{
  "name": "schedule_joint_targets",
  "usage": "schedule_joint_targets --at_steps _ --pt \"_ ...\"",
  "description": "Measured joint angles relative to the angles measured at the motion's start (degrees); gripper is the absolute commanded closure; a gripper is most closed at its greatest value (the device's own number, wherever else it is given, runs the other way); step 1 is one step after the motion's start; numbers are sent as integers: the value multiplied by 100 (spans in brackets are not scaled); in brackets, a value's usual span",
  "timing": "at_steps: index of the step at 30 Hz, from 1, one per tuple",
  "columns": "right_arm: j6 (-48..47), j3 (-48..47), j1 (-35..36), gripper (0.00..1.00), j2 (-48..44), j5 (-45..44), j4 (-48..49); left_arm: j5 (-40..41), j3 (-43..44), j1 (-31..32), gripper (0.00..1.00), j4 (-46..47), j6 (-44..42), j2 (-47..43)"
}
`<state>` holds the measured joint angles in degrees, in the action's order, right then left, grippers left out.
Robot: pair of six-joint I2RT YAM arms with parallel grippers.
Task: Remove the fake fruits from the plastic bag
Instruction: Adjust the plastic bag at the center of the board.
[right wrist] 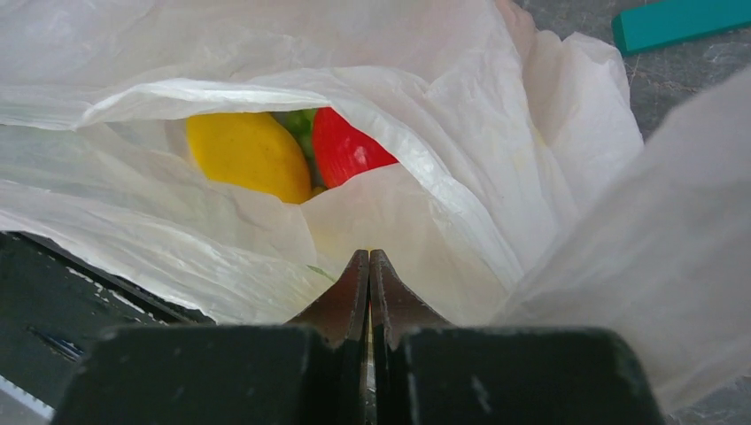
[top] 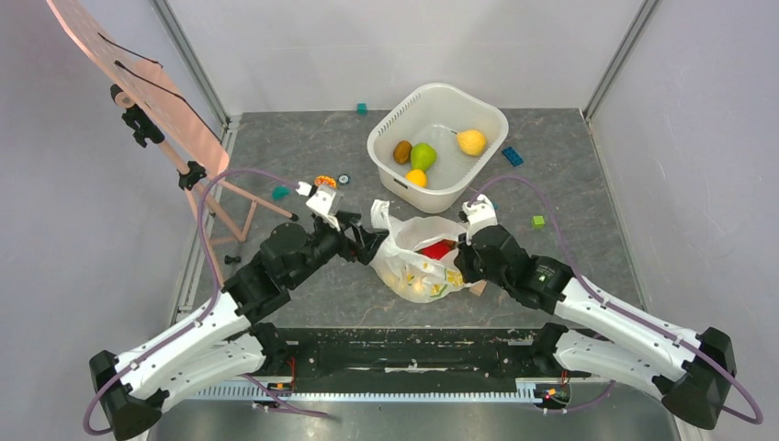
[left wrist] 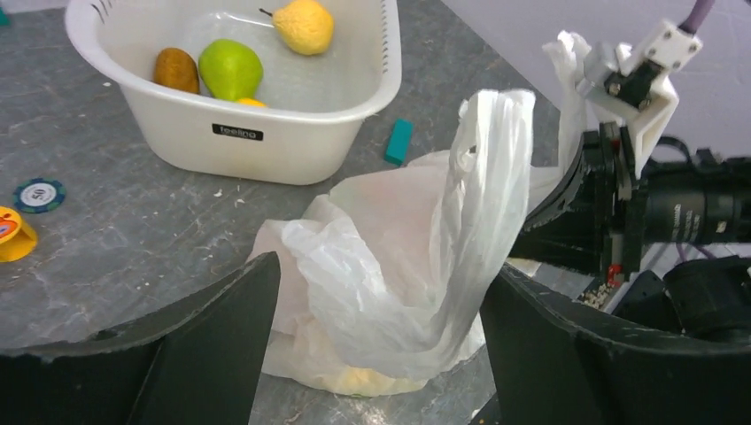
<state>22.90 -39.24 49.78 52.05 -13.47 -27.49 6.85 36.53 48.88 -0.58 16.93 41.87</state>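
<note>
The plastic bag [top: 418,262] lies crumpled at the table's middle between both arms. Its mouth faces the right wrist view, where a yellow fruit [right wrist: 248,155], a red fruit [right wrist: 350,146] and a bit of green fruit [right wrist: 297,124] sit inside. The red fruit [top: 439,249] also shows from above. My left gripper [top: 375,243] is open, and its fingers straddle the bag's left side and raised handle [left wrist: 487,177]. My right gripper [right wrist: 369,257] is shut, pinching the bag's near rim [right wrist: 416,221] on the bag's right side [top: 464,257].
A white tub [top: 395,188] behind the bag holds a yellow pear [top: 471,141], a green pear [top: 423,155], a brown fruit and an orange one. Small blocks lie around: blue [top: 513,156], green [top: 537,221], teal [top: 280,193]. An easel [top: 165,101] stands at the left.
</note>
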Motion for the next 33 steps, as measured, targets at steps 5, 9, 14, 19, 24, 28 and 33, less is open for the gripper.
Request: schedule_joint_targets --at_steps 5,9,14,19,24,28,33 --pt "85 50 0 100 -116 -31 295 63 1351 0 38 -826 -7 586" --pt "190 166 0 100 -262 -59 483 -120 2343 0 67 -1211 -52 1113" --pt "334 273 0 100 -306 -61 627 -299 3344 116 98 -1639 -101 1753" --pt "562 483 0 100 -538 -109 837 -243 4225 730 98 -1882 -157 2356" --pt "785 625 0 100 -710 -173 1078 -63 4603 1648 98 -1945 -153 2883" --pt "960 697 0 100 -741 -216 1217 334 4774 2063 98 -2092 -52 3412" --pt "1191 870 0 100 -1016 -365 1327 750 4830 2109 98 -2428 256 4116"
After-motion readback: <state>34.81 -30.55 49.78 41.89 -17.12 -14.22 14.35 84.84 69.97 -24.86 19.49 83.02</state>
